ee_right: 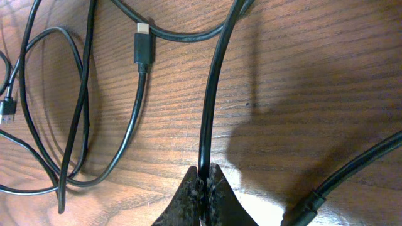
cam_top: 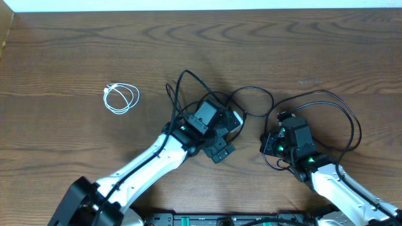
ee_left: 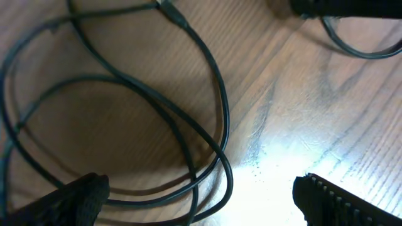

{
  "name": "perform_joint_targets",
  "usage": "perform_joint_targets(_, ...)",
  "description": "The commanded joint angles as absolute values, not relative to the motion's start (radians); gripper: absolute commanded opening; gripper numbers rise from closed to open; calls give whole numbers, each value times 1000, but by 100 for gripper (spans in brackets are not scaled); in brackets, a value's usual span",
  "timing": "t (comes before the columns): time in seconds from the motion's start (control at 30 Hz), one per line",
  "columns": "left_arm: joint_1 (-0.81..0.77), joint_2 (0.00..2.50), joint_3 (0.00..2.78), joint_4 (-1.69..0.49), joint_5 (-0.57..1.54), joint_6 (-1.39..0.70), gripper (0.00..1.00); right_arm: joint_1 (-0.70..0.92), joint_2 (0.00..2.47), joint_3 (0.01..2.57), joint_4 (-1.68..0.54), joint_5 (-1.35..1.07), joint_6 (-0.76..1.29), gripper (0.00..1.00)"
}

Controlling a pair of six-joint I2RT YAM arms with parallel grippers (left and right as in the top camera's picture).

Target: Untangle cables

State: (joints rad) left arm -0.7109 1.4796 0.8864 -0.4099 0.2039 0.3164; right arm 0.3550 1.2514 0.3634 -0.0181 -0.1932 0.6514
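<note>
1. The white cable (cam_top: 120,98) is lying coiled in a small loop on the counter (cam_top: 63,50). It is at about nine o'clock from the left arm and well apart from everything else.
2. The left pincer (cam_top: 228,134) is hovering near the middle of the counter with its jaws standing wide apart, gripping nothing. In the left wrist view its fingertips (ee_left: 81,199) are showing at the two lower corners. Loops of the black cable (ee_left: 221,94) are lying on the wood between and beyond them.
3. From overhead, the black cable (cam_top: 254,88) is sprawling in overlapping loops. They are running from eleven o'clock of the left pincer across to the right pincer, at about three o'clock of it.
4. The right pincer (cam_top: 284,119) is clamping one strand of the black cable between its closed fingers. In the right wrist view that strand is running up toward twelve o'clock.
5. A plug (ee_right: 142,47) of the black cable is lying flat at eleven o'clock of the right pincer, with its tip pointing to twelve.
</note>
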Motion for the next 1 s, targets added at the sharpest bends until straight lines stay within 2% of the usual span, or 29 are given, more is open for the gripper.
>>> perform_joint_targets(0.0,-713,1496,887,-437,198,352,98,362,1244,355,-19,-183,661,2)
perform_joint_targets(0.23,-713,1592,887,-459,197,364,98,362,1244,355,-19,-183,661,2)
perform_joint_targets(0.47,-713,1731,887,-379,136,364,100,362,1244,355,-19,-182,661,2)
perform_joint_targets(0.73,-712,1796,887,-354,138,350,96,362,1244,355,-28,-182,661,2)
perform_joint_targets(0.83,-712,1796,887,-362,138,350,33,362,1244,355,-27,-182,661,2)
perform_joint_targets(0.87,-712,1796,887,-367,138,350,24,362,1244,355,-26,-182,661,2)
perform_joint_targets(0.9,-712,1796,887,-373,138,350,19,362,1244,355,-26,-182,661,2)
perform_joint_targets(0.97,-712,1796,887,-381,139,350,18,362,1244,355,-26,-182,661,2)
